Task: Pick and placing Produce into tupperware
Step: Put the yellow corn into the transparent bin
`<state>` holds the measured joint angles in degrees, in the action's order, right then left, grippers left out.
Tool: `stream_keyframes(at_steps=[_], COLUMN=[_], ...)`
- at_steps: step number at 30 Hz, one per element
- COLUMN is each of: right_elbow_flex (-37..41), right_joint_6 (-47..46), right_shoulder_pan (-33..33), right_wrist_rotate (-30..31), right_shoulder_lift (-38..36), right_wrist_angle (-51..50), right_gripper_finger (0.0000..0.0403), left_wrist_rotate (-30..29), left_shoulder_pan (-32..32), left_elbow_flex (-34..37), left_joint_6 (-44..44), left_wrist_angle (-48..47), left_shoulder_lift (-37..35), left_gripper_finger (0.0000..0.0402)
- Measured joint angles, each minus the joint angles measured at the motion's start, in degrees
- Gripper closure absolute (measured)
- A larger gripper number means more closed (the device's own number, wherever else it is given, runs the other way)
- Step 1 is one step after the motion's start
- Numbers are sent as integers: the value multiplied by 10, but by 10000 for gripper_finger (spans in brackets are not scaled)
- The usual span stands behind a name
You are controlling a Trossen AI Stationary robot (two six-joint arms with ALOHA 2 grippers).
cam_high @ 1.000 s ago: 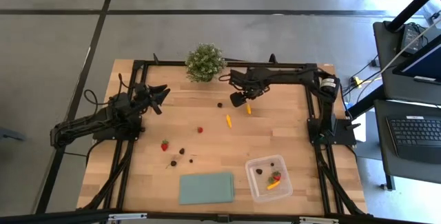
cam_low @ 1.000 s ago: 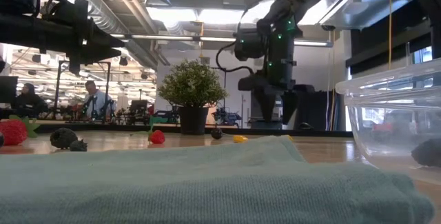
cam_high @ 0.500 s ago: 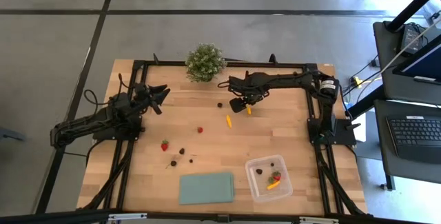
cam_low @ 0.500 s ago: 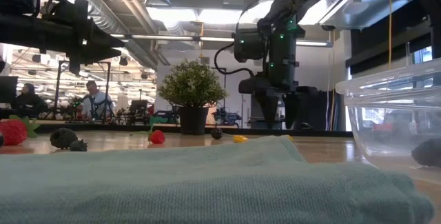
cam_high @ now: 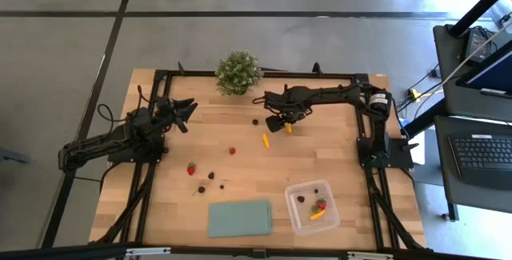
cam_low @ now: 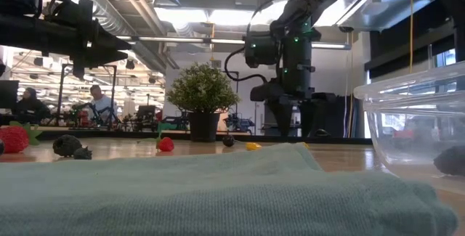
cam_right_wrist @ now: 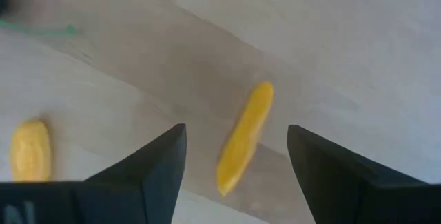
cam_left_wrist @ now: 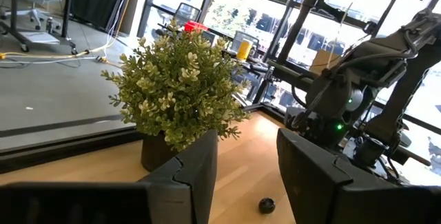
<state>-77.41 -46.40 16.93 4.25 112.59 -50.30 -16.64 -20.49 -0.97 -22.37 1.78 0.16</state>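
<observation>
Two open jaws of the right gripper (cam_right_wrist: 234,162) straddle a yellow piece (cam_right_wrist: 244,138) on the worktop (cam_high: 320,156), its long axis crossing the gap at a slant; next, likely lower and close. Farther off, the tupperware (cam_high: 312,206) already holds some produce. The left gripper (cam_high: 182,110) waits, jaws parted.

Wooden desk (cam_high: 336,160) with stuff scattered all over. Potted plant (cam_high: 238,72) at 12 o'clock, a dark berry (cam_high: 255,121) and two yellow pieces (cam_high: 266,140) near the middle. Small strawberry (cam_high: 232,150) just left of center, a bigger one (cam_high: 191,167) plus what look like three dark berries (cam_high: 211,175) around 8. Green cloth (cam_high: 239,217) at 6, tupperware (cam_high: 310,214) at 5.
</observation>
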Motion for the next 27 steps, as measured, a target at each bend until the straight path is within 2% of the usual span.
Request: stream_keyframes(at_steps=[5,11,18,27], right_elbow_flex=[7,59,66,48], right_joint_6=[-1,-23,-1,-16], right_shoulder_pan=[-1,-1,-2,-6], right_wrist_rotate=[-15,-52,-26,-23], right_shoulder_lift=[11,7,8,10], right_wrist_angle=[8,59,56,53], right_gripper_finger=[150,150,150,150], left_wrist_rotate=[0,0,0,0], left_shoulder_pan=[0,0,0,0], left_elbow_flex=[0,0,0,0], left_joint_6=[0,0,0,0], left_wrist_angle=[0,0,0,0], left_shoulder_lift=[0,0,0,0], left_gripper_finger=[259,259,259,259])
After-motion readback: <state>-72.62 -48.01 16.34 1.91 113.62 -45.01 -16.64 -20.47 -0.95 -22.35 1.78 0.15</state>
